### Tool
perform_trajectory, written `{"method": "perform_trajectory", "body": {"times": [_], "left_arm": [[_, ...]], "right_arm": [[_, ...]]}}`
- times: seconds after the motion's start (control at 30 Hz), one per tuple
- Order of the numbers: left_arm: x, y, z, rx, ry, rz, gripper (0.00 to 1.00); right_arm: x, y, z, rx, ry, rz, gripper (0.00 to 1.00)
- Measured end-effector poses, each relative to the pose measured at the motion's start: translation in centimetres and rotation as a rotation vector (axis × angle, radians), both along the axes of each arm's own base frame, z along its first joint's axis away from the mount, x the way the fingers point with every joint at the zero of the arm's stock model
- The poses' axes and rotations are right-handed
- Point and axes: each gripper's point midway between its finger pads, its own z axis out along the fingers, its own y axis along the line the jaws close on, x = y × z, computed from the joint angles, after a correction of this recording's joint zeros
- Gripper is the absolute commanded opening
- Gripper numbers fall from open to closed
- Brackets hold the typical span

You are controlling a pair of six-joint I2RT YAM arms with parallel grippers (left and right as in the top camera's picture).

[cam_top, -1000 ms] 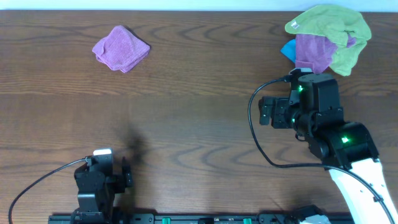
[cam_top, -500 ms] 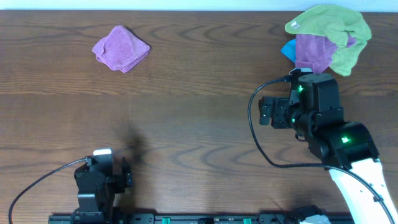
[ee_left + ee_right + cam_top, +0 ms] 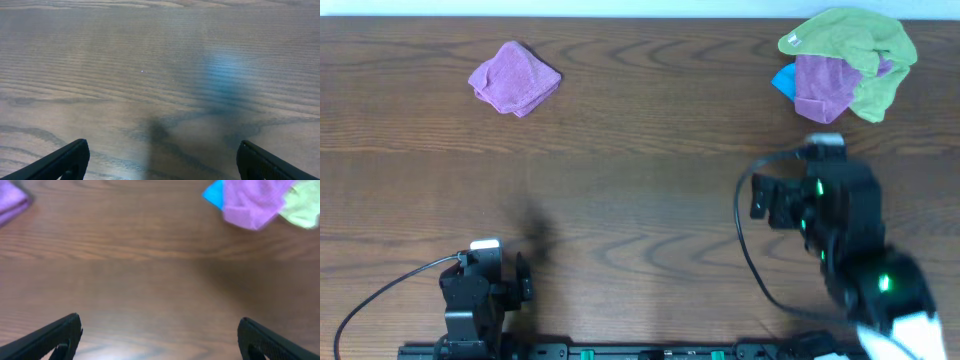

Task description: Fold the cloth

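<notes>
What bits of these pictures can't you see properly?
1. Blue cloth: overhead, mostly buried under the pile's purple cloth and green cloth.
2. Folded purple cloth: right wrist view, cut off by the left edge.
3. Right arm: overhead, blurred.
4. Left gripper: left wrist view, only fingertips show; the bottom edge cuts the rest.

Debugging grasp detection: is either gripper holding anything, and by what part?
Nothing held: left gripper and right gripper are both open and empty; the cloth pile lies apart.

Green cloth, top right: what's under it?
A purple cloth sticks out from under the green cloth, with a blue corner at its left edge. How far either runs underneath is covered.
</notes>
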Motion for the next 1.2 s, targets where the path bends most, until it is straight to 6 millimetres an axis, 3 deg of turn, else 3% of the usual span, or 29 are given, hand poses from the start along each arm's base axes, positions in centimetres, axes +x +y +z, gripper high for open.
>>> {"method": "perform_trajectory", "body": {"times": [0.23,0.33,0.63,1.2], "left_arm": [[0.0,0.0,0.0,0.001,0.0,0.0,0.95],[0.0,0.0,0.0,0.001,0.0,0.0,0.95],[0.0,0.0,0.0,0.001,0.0,0.0,0.95],[0.0,0.0,0.0,0.0,0.0,0.0,0.95]], "right_arm": [[-4.4,-3.0,-8.2,0.006,-0.084,-0.081,0.99],[-5.3,-3.8,-10.4,0.001,-0.118,-0.092,0.99],[-5.9,-4.9,-12.7,-0.064,-0.146,-0.075,0.99],[-7.1,-4.4,-13.0,-0.138,-0.141,0.016,0.99]]}}
